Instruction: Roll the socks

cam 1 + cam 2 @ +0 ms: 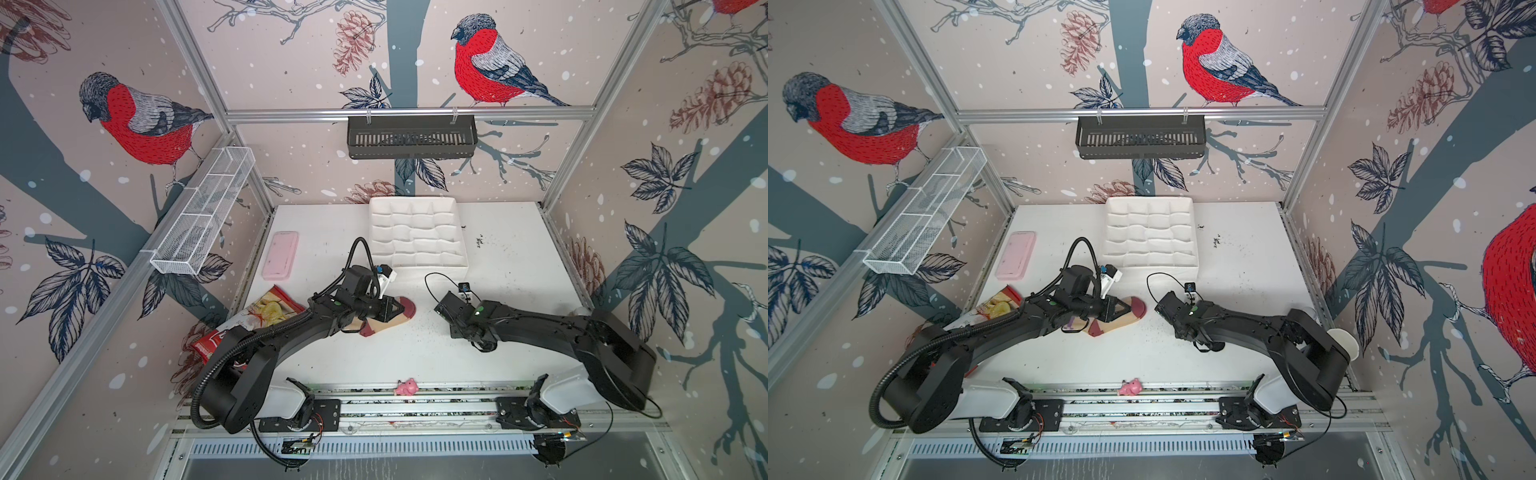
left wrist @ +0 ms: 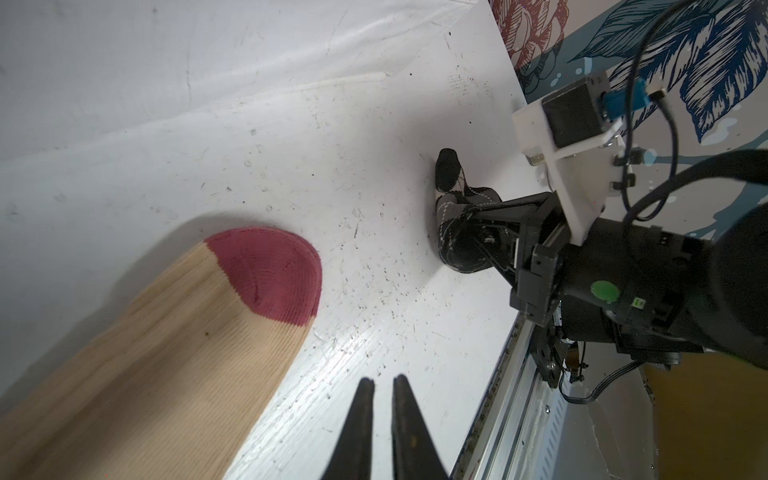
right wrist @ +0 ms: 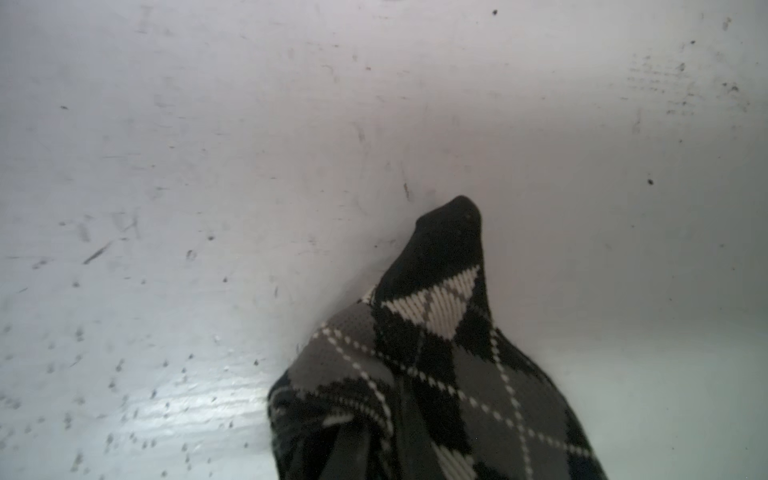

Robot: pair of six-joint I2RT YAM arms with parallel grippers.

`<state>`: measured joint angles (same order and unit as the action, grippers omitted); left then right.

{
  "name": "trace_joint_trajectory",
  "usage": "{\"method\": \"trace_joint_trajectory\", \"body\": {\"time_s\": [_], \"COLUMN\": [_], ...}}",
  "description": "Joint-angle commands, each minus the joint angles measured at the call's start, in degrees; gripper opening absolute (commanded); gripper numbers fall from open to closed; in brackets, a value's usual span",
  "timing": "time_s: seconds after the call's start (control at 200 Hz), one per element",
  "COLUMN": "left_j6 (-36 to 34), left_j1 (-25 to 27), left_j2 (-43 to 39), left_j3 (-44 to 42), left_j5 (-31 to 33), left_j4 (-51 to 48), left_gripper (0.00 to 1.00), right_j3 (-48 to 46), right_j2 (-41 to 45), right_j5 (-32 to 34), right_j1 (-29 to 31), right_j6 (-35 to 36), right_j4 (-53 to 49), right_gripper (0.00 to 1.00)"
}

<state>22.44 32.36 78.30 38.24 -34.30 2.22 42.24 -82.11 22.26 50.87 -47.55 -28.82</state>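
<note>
Far left: chips bag (image 1: 266,311), partly under my left arm, not part of the job.

Left hand (image 2: 383,380): narrow, fingers nearly together, nothing between them. It sits over bare bench (image 2: 395,299) just beside the tan sock (image 2: 166,353); the tips are well clear of the bench. The tan sock lies flat, left of bench centre, with its maroon toe toward my right arm. My left arm covers the cuff end in both top views.

Right of centre: right hand (image 2: 465,232) is clamped on the argyle sock (image 3: 436,353). The sock is bunched in the grip, and its black tip pokes out past the fingers onto the bench. The socks are well apart, with bare bench between them.

Risks, my read:
- The right grip is on a wad, maybe only one layer, so a lift or drag could let it slip out or leave it more crumpled. A crumpled sock won't roll clean.
- If the argyle sock lands skewed on the tan one, the roll will come out lopsided.
- The left hand this narrow can't pinch the tan sock, so pushing down would only shove or wrinkle it.
- The left arm lies across the cuff, so swinging it may drag the tan sock or sweep the chips bag.
</note>
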Motion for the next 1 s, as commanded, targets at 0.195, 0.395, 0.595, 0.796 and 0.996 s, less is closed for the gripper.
{"method": "trace_joint_trajectory", "body": {"time_s": [0.195,0.395,0.595,0.796,0.996], "left_j6": [-2.77,-4.48,-5.80,-6.50,-6.84], "left_j1": [-0.10,0.12,1.27,2.87,3.32], "left_j2": [-1.16,-1.30,-0.88,1.28,6.25], "left_j3": [5.17,8.37,10.59,11.51,11.28], "left_j5": [0.65,-0.01,-0.86,-1.67,-2.86], "left_j4": [-4.92,-8.54,-10.43,-10.70,-8.66], "left_gripper": [0.13,0.13,0.14,0.14,0.14], "right_j3": [-1.85,-5.76,-10.17,-10.11,-11.68], "right_j2": [20.39,24.20,17.94,11.66,4.08], "right_j5": [-30.01,-54.52,-69.71,-72.48,-77.51], "right_j1": [-12.33,-19.89,-21.03,-22.14,-24.15], "right_j6": [7.80,3.82,-3.14,1.53,4.17], "right_j4": [7.44,18.47,32.65,30.02,31.74], "right_gripper": [0.00,0.00,0.01,0.02,0.02]}}
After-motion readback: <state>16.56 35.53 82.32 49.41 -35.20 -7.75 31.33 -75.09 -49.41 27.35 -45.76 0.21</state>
